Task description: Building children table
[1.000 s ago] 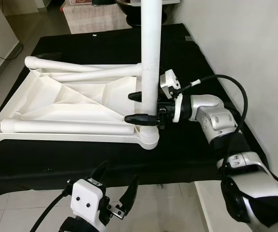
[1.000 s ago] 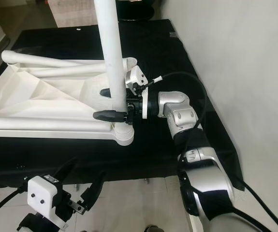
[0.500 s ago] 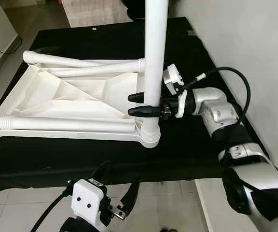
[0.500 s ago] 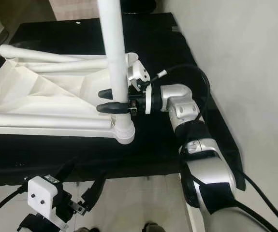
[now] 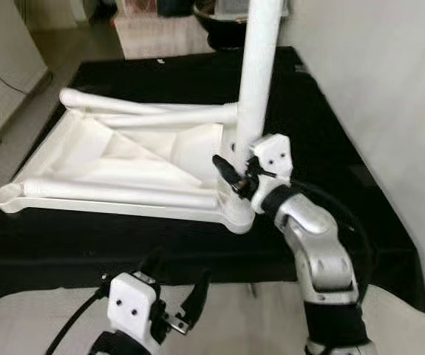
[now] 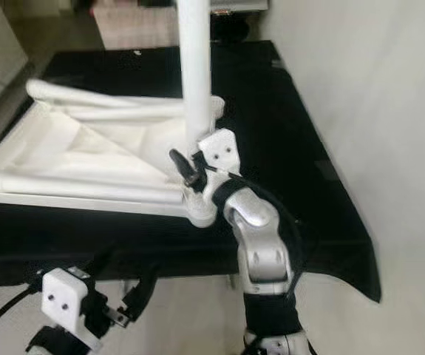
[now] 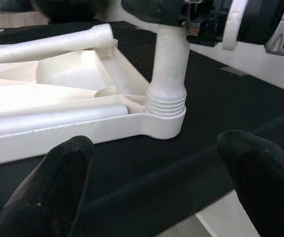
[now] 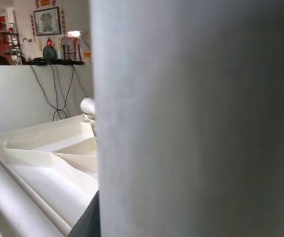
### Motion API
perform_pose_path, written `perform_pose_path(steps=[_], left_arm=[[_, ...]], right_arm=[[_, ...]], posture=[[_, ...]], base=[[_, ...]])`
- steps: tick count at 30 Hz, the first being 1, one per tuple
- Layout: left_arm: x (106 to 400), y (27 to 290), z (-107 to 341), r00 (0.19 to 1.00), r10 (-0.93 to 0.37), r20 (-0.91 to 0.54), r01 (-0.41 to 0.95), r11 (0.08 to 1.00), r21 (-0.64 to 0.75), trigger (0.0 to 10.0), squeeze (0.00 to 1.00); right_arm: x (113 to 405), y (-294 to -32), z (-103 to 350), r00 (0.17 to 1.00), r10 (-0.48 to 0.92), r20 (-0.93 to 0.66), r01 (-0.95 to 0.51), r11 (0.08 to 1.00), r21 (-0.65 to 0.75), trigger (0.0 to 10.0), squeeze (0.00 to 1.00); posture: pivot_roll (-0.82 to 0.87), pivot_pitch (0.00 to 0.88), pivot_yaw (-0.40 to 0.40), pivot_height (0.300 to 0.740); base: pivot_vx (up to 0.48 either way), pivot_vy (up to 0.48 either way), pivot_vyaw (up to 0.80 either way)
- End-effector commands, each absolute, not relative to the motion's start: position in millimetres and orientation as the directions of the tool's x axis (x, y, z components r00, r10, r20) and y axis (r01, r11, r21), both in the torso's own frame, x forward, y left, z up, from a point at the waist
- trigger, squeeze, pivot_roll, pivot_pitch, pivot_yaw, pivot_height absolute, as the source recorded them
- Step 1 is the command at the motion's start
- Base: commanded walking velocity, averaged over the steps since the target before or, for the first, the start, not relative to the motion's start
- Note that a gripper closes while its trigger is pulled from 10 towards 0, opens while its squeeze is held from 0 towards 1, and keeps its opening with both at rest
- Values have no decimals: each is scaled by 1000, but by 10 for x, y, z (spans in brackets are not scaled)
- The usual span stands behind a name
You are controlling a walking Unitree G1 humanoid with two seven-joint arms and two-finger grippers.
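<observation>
Right claw (image 5: 230, 176) clamps upright table leg (image 5: 259, 74).

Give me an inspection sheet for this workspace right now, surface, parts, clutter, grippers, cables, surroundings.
Surface: black cloth covering the platform.
Job's things: white tabletop lying upside down; upright leg standing in its near corner socket; other legs lying on it.
Clutter: nothing seen.
Grippers: right gripper shut on the upright leg's base; left gripper open, low before the platform edge.
Cables: black cable by the left wrist.
Surroundings: white wall on the right; tiled floor.
</observation>
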State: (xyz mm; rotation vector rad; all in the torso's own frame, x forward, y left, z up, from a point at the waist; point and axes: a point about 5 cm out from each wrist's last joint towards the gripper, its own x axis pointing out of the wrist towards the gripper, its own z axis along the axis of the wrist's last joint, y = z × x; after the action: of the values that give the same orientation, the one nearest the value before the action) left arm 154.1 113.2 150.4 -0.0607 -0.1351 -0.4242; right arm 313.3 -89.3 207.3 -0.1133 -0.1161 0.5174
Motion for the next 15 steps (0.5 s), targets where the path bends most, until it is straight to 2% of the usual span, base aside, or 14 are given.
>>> perform_pose_path(steps=[1, 2, 3, 6, 7, 8, 9, 11, 14, 15], left_arm=[[1552, 1131, 1447, 902, -415, 121, 423, 905, -44, 10000, 0], [1560, 1134, 1441, 902, -415, 120, 423, 905, -43, 10000, 0], [1558, 1139, 1440, 904, -411, 120, 418, 908, -41, 10000, 0], [1556, 1143, 1440, 905, -407, 120, 414, 909, -41, 10000, 0], [1552, 1147, 1442, 906, -405, 121, 412, 910, -40, 10000, 0], [1552, 1147, 1442, 906, -405, 121, 412, 910, -40, 10000, 0], [1547, 1149, 1449, 906, -406, 122, 413, 910, -42, 10000, 0], [1545, 1147, 1452, 905, -408, 122, 416, 909, -43, 10000, 0], [1528, 1140, 1466, 903, -412, 124, 420, 906, -46, 10000, 0], [1528, 1140, 1466, 903, -412, 124, 420, 906, -46, 10000, 0]], right_arm=[[3182, -903, 1719, 889, 449, -85, -457, 881, -126, 0, 0], [3210, -822, 1752, 884, 460, -83, -467, 879, -101, 0, 0], [3225, -812, 1776, 882, 465, -72, -470, 878, -91, 10000, 0], [3233, -810, 1792, 882, 467, -65, -471, 878, -86, 10000, 0], [3234, -814, 1836, 878, 476, -50, -478, 875, -73, 10000, 145], [3234, -814, 1836, 878, 476, -50, -478, 875, -73, 10000, 145], [3232, -810, 1946, 859, 511, -12, -511, 858, -43, 10000, 1000], [3247, -815, 2025, 841, 540, 21, -539, 842, -31, 10000, 1000], [3272, -832, 2310, 685, 714, 142, -716, 697, -52, 10000, 1000], [3272, -832, 2310, 685, 714, 142, -716, 697, -52, 10000, 1000]], posture=[[5, 145, 23, 740], [5, 145, 23, 740], [12, 140, 24, 740], [12, 140, 24, 740], [13, 147, 23, 740], [13, 147, 23, 740], [12, 153, 22, 740], [12, 153, 22, 740], [13, 168, 22, 740], [13, 168, 22, 740]], base=[[0, 0, 0], [0, 0, 0], [0, 0, 0], [0, 0, 0], [0, 0, 0], [0, 0, 0], [0, 0, 0], [0, 0, 0], [0, 0, 0], [0, 0, 0]])
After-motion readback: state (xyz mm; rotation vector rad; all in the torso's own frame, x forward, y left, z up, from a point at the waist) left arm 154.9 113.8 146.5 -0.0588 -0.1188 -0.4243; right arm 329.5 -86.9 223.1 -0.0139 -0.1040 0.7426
